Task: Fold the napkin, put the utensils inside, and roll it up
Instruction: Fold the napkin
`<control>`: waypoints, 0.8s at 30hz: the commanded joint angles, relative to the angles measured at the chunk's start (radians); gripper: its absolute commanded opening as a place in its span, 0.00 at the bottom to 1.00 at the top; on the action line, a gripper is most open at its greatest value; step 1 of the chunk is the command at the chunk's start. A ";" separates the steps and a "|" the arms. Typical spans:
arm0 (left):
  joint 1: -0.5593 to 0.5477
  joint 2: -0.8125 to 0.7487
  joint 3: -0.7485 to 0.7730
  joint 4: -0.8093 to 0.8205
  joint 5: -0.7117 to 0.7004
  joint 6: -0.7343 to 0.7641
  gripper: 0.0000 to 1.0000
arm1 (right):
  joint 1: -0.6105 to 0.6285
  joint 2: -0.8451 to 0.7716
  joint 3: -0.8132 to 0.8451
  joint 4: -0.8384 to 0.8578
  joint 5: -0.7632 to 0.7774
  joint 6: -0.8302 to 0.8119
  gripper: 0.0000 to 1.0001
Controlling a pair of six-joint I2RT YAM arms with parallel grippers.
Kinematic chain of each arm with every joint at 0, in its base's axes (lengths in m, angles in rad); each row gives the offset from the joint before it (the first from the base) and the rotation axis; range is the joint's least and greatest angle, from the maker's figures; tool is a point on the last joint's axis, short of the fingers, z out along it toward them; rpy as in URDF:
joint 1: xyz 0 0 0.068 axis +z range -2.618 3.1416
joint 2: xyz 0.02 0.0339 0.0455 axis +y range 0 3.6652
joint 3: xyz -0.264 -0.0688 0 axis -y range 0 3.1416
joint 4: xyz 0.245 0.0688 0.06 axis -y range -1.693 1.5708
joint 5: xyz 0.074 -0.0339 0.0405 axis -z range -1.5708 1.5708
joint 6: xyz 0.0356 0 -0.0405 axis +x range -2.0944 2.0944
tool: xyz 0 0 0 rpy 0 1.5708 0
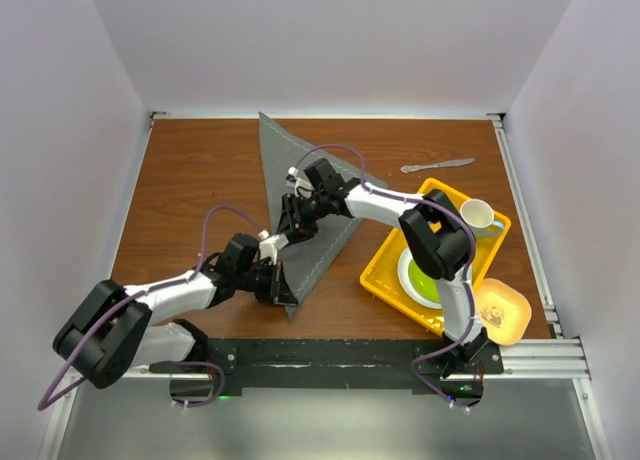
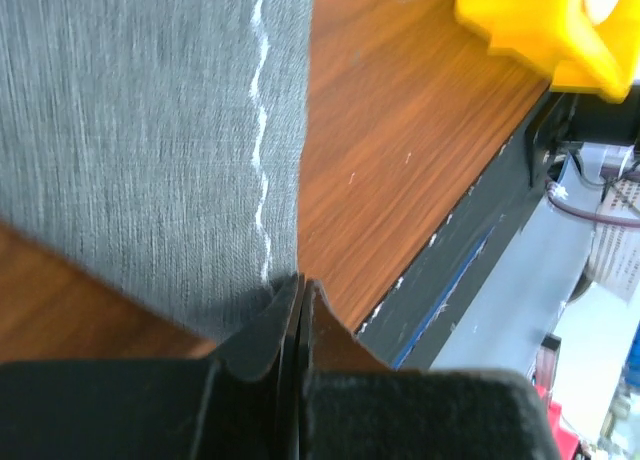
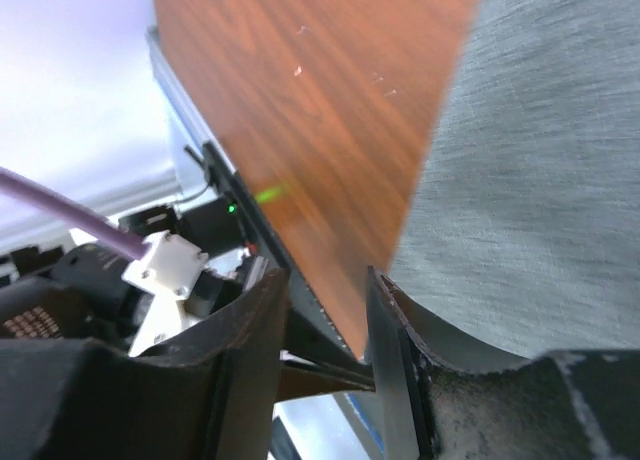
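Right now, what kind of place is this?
Probably a robot test cell, not a dining room: plain white walls enclose the wooden table, and a black mounting plate lines its near edge.

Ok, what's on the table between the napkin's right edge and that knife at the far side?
Nothing. In the top view only bare wooden table lies between the napkin and the knife.

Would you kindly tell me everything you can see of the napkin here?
The napkin is dark grey woven cloth with a pale stitched line along one edge. It lies flat on the wooden table as a long triangle, left of the yellow tray. The left gripper is shut on its near corner; the right gripper, jaws apart, sits at one long edge.
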 commanded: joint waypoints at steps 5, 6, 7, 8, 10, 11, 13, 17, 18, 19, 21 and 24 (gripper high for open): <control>-0.007 -0.062 -0.094 0.122 0.023 -0.058 0.00 | 0.017 -0.018 -0.026 0.078 -0.048 0.043 0.41; -0.013 -0.076 -0.081 0.121 0.031 -0.064 0.00 | 0.017 -0.030 -0.029 0.066 -0.041 0.025 0.41; -0.014 -0.099 -0.048 0.112 0.031 -0.072 0.00 | 0.017 -0.041 -0.046 0.049 -0.038 0.017 0.41; -0.013 -0.157 -0.026 0.078 0.032 -0.074 0.00 | 0.017 -0.056 -0.061 0.050 -0.036 0.012 0.41; -0.013 -0.226 0.065 0.025 0.019 -0.059 0.03 | 0.021 -0.093 -0.112 0.059 -0.039 0.009 0.41; -0.010 -0.292 0.096 -0.014 0.002 -0.054 0.09 | 0.025 -0.101 -0.129 0.059 -0.039 0.006 0.42; 0.007 -0.335 0.174 -0.037 -0.053 -0.034 0.15 | 0.054 -0.119 -0.178 0.073 -0.036 0.002 0.42; 0.076 -0.262 0.261 0.038 -0.150 0.003 0.09 | 0.097 -0.159 -0.268 0.134 -0.025 0.003 0.44; 0.107 -0.227 0.275 0.059 -0.191 0.004 0.07 | 0.103 -0.166 -0.285 0.150 -0.027 0.011 0.43; 0.128 -0.185 0.308 0.082 -0.204 -0.008 0.06 | 0.107 -0.173 -0.311 0.177 -0.031 0.015 0.43; 0.192 -0.041 0.340 0.183 -0.199 -0.035 0.01 | 0.120 -0.179 -0.330 0.190 -0.044 0.020 0.43; 0.268 0.170 0.420 0.346 -0.163 -0.078 0.00 | 0.132 -0.185 -0.371 0.230 -0.073 0.026 0.41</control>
